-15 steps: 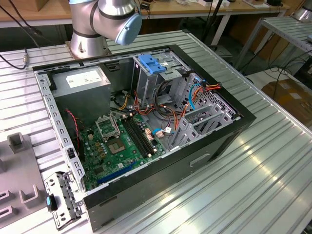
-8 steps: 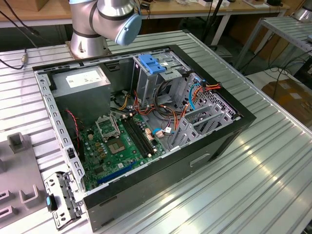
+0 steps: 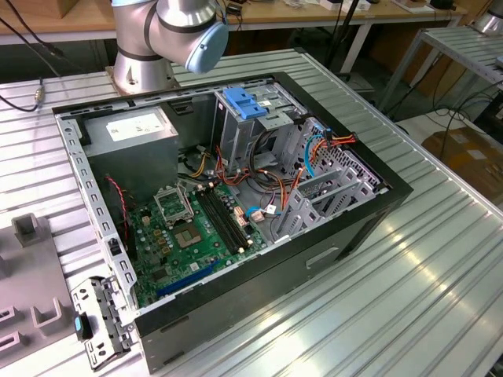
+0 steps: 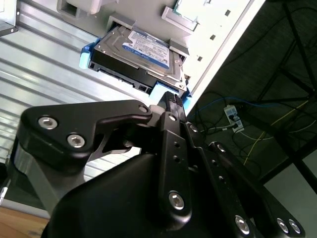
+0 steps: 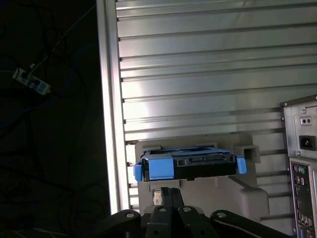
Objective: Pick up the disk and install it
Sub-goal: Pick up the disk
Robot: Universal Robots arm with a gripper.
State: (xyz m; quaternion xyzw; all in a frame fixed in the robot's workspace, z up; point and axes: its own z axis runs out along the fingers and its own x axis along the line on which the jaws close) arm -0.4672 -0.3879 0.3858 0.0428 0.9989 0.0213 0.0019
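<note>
Second wrist view: the black gripper (image 4: 171,97) has its fingers pressed together and holds nothing. Its tip is close to the near end of the disk (image 4: 143,52), and whether they touch cannot be told. In both wrist views the disk, framed by blue rails (image 5: 158,168), sits in a pale grey holder (image 5: 247,198) on the ribbed metal table (image 5: 208,74), near the table's edge. In the first wrist view the rear of a case (image 5: 302,148) stands beside the holder. In the exterior view the case (image 3: 354,236) lies open with its motherboard (image 3: 189,236) exposed, and the arm (image 3: 169,31) rises behind it.
</note>
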